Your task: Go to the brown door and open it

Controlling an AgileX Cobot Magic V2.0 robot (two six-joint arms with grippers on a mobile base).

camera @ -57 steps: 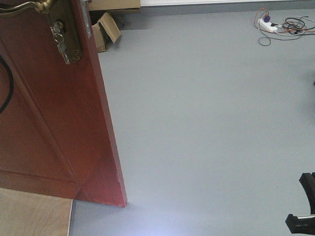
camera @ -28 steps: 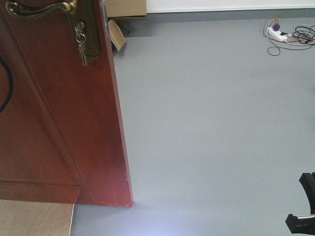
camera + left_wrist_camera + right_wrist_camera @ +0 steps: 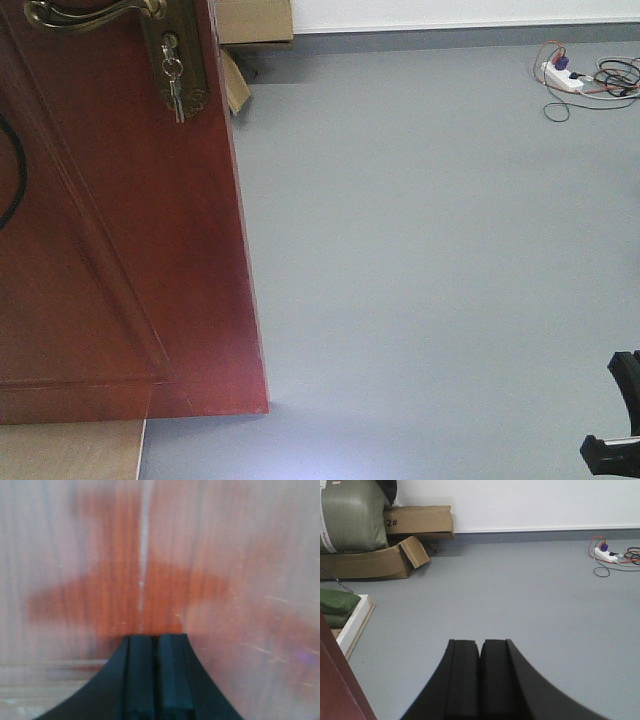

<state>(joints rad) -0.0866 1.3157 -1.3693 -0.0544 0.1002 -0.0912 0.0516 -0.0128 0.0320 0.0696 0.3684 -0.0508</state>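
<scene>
Front cam: door (image 3: 110, 250) fills the left side of the view, glossy reddish-brown w/ panel moulding, bottom corner sitting on the grey floor (image 3: 430, 250); brass lever handle (image 3: 95, 12) at the top left on a long backplate, keys (image 3: 174, 88) hanging from the lock just below it; a black cable (image 3: 18, 175) loops in at the far left edge in front of the door. Cardboard boxes (image 3: 250, 25) peek out behind the door edge by the wall; power strip (image 3: 558, 72) w/ tangled wires sits top right, well apart from the door.

Left hand (image 3: 156, 675): fingers pressed together, nothing between them, pointed right at the door (image 3: 150, 580), which is blurry and fills the whole wrist view; can't tell if it's touching.

Right hand (image 3: 480, 680): also pressed together, empty, pointed out over open floor; a sliver of door (image 3: 337, 680) at the bottom left of that view; boxes (image 3: 395, 540), green sacks (image 3: 352, 515) and a white frame piece (image 3: 355, 622) off to the left by the wall; power strip (image 3: 607, 554) far right.
</scene>
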